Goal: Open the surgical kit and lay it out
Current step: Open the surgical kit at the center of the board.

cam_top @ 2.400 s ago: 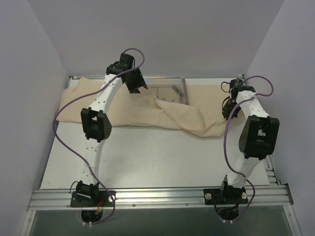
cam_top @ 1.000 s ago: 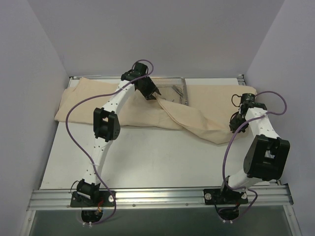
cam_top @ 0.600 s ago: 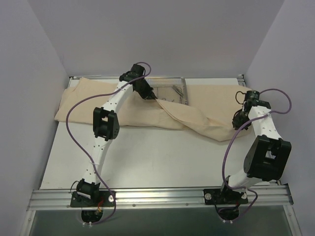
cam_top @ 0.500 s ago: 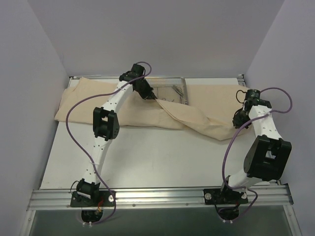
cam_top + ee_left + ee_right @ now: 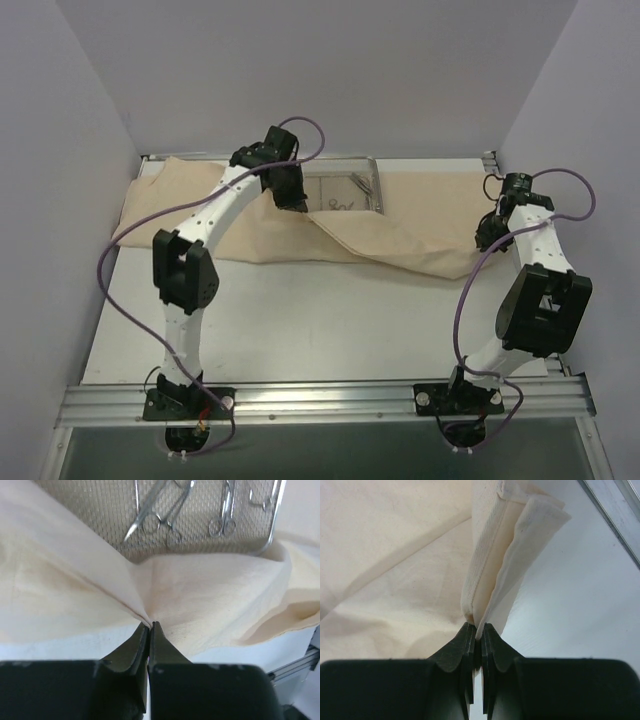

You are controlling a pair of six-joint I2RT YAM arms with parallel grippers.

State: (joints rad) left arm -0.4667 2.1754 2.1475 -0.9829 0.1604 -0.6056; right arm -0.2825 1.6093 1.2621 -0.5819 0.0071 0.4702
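Note:
The beige cloth wrap (image 5: 200,215) lies spread along the back of the table, with a long fold running toward the right. At back centre the silver wire-mesh tray (image 5: 325,188) shows, part uncovered, with several thin ring-handled instruments (image 5: 360,185) in it. My left gripper (image 5: 295,203) is at the tray's near left corner. In the left wrist view it (image 5: 150,624) is shut on a pinched ridge of the wrap (image 5: 210,595), just in front of the tray (image 5: 272,530) and instruments (image 5: 155,510). My right gripper (image 5: 483,238) (image 5: 477,627) is shut on the wrap's folded right edge (image 5: 490,565).
White table surface (image 5: 320,320) lies in front of the wrap. An aluminium rail (image 5: 320,398) carries both arm bases at the near edge. Grey walls close in left, right and back. A metal rail (image 5: 615,505) runs along the table's right side beside the right gripper.
My left gripper has shut on the wrap's fold by the tray and drawn it left, baring more of the tray. My right gripper, still shut on the edge, moved farther right.

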